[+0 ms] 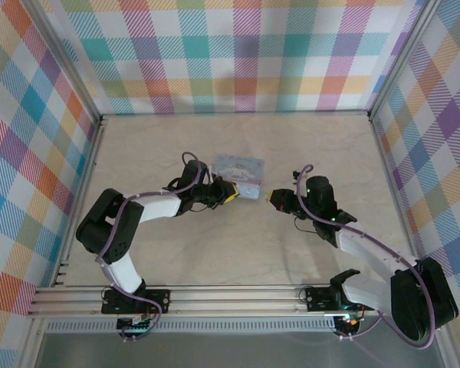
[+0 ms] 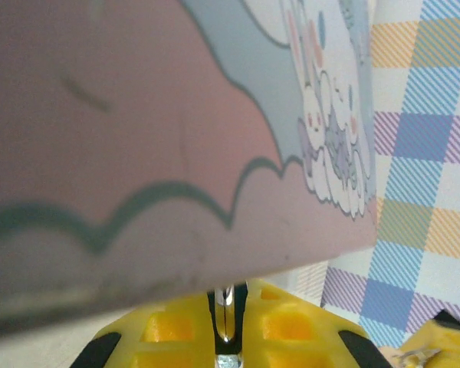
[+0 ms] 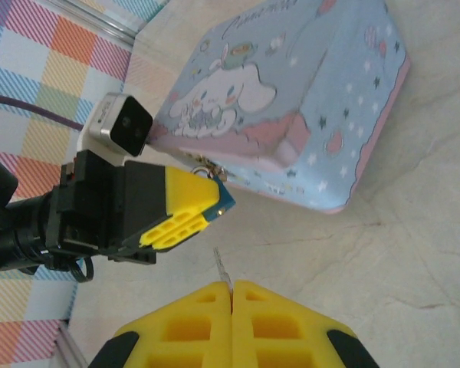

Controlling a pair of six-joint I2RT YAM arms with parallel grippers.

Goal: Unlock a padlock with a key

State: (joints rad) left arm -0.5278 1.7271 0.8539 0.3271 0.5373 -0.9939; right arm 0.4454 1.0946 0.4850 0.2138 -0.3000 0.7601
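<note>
Near tin point(image 3: 291, 100), right pincer point(image 3: 231, 285) clamping key point(image 3: 221, 265)

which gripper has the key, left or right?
The right gripper: its jaws are shut on the thin grey key, which pokes out from its tips. The left gripper is up at the tin, pinching the bluish padlock.

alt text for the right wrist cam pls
The right gripper, shut, pinches the thin key upright, pointing toward the left gripper, which seems to hold the small bluish padlock next to a cartoon-printed blue tin.
</note>
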